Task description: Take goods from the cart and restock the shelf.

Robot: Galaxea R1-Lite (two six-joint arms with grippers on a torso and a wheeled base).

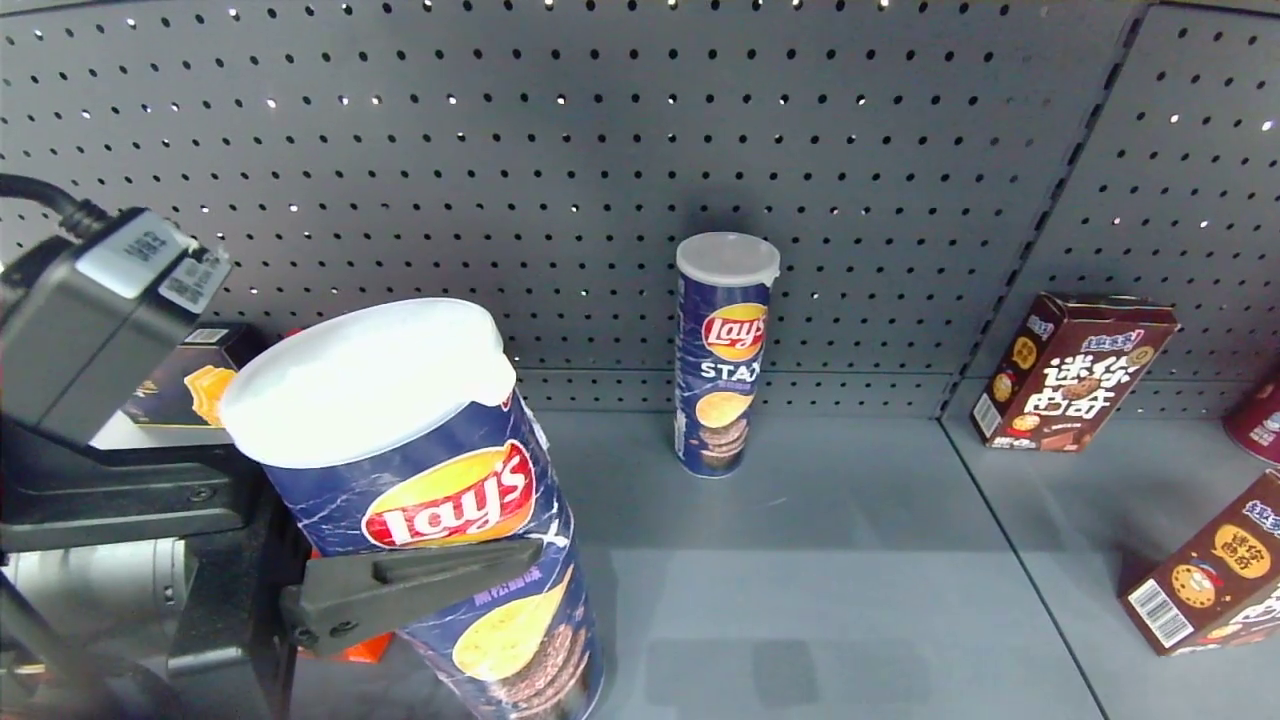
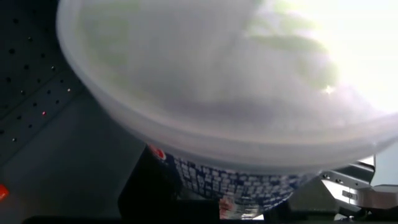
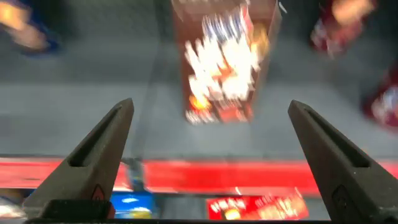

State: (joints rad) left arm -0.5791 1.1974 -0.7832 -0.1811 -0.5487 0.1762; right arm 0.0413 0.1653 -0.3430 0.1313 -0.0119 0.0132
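Left pincer (image 1: 480,560) clamped round the held chips can (image 1: 400,440), one finger across the label's front, the other hidden behind. The can sits at 8 o'clock in the head view, above the shelf (image 1: 820,560); can't tell if the base touches. Long axis tilted, not upright: white lid (image 2: 217,93) towards 11 o'clock, base towards 5. Risk, as I judge it: let go at this tilt and it tips and rolls; the smooth tube could also slip in the grip, or the lid end could bump the dark box (image 1: 190,385) just behind. A second can (image 1: 725,360) stands upright at centre against the pegboard (image 1: 600,130), well apart. Brown cookie boxes (image 1: 1075,375) at 3 o'clock, another (image 1: 1215,570) at 4. Right pincer (image 3: 210,104) spread wide, empty, facing a brown box (image 3: 224,68).
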